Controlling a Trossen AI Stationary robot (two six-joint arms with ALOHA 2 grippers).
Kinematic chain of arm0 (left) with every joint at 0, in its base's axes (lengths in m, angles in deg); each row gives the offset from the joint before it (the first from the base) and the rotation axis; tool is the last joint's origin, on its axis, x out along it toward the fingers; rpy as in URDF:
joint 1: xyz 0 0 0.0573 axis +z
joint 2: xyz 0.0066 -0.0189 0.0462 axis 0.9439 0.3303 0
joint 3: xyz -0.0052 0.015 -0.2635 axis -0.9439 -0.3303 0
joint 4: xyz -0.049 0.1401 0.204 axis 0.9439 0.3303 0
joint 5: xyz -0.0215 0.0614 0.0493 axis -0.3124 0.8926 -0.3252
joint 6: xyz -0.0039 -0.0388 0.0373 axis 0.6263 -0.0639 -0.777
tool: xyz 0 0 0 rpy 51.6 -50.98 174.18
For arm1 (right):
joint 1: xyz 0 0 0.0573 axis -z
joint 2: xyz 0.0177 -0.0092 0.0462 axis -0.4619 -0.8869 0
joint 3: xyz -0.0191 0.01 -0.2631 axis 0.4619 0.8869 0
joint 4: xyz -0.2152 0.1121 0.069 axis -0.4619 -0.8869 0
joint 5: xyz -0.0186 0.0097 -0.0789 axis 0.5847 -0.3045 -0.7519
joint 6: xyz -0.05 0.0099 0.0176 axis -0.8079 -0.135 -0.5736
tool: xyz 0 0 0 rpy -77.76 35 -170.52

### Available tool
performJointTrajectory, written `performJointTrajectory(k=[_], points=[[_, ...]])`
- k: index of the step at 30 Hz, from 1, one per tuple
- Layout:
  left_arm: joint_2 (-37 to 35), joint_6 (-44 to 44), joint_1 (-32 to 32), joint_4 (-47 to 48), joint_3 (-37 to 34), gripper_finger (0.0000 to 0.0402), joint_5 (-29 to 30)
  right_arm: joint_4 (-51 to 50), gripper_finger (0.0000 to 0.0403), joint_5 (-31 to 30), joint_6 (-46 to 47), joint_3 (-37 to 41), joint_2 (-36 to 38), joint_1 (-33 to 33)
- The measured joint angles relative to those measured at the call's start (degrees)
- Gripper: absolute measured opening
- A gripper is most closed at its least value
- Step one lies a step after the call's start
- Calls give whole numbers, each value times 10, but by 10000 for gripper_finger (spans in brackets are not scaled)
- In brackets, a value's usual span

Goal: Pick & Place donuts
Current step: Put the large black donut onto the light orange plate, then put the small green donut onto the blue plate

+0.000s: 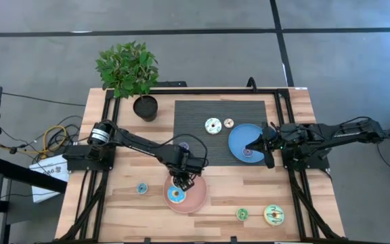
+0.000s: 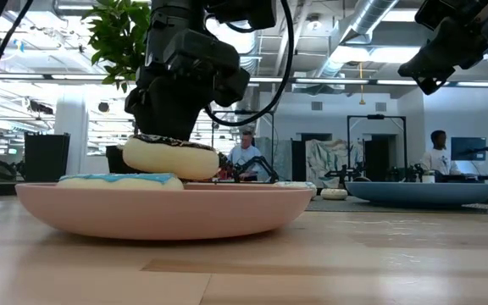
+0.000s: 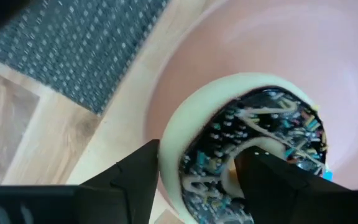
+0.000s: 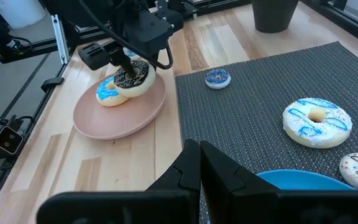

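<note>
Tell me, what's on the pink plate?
One donut lies on the pink plate: a blue-frosted donut; a dark brown donut is held just above it by the left gripper. The left gripper hides part of the brown one.

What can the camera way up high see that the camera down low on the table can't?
Only the high view shows the potted plant's pot, the two small donuts near the front edge and the whole table from above.

Only the low view shows the room behind, with people standing far off.

Both show the pink plate with the blue-frosted donut on it, the left end effector over that plate with a dark-frosted donut between its fingers, and the blue plate.
</note>
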Motion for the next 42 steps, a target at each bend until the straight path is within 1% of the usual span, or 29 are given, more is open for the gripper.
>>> performJointTrajectory(k=[19,29,40,42], points=[[0,-4,1,9,0,197,-4,0,0,0,0,0,0,0],[0,-9,15,10,0,197,-6,2,0,0,0,0,0,0],[-3,-40,25,7,1,197,-5,2,0,0,0,0,0,0],[-3,-52,25,9,9,197,8,2,0,0,0,0,0,0]])
